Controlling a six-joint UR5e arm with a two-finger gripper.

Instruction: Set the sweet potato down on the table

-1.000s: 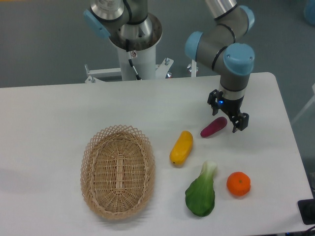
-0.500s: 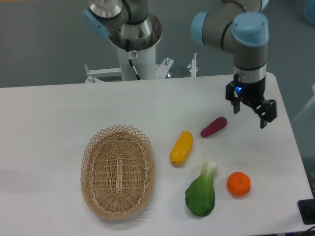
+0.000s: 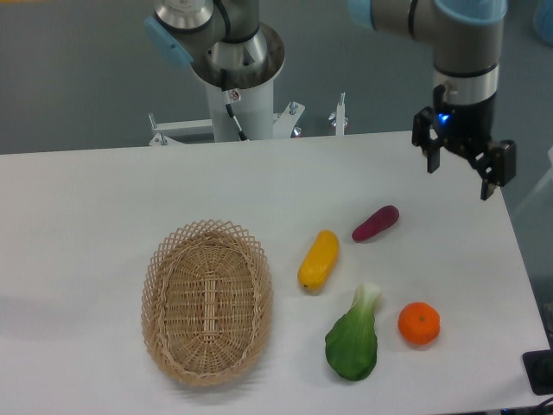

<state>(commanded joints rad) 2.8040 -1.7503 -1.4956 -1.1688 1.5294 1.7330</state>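
The small magenta-purple sweet potato [image 3: 376, 223] lies flat on the white table [image 3: 104, 207], right of centre, untouched. My gripper [image 3: 460, 175] hangs in the air up and to the right of it, well apart, near the table's right edge. Its two fingers are spread open and hold nothing.
A yellow-orange oblong vegetable [image 3: 319, 259] lies just left of the sweet potato. A green leafy vegetable [image 3: 353, 336] and a round orange fruit [image 3: 419, 322] sit nearer the front. An oval wicker basket [image 3: 206, 298] stands at the left. The arm's base column [image 3: 238, 65] rises behind the table.
The gripper, which stood open right beside the sweet potato, has lifted and swung up and to the right. The sweet potato stayed where it lay.
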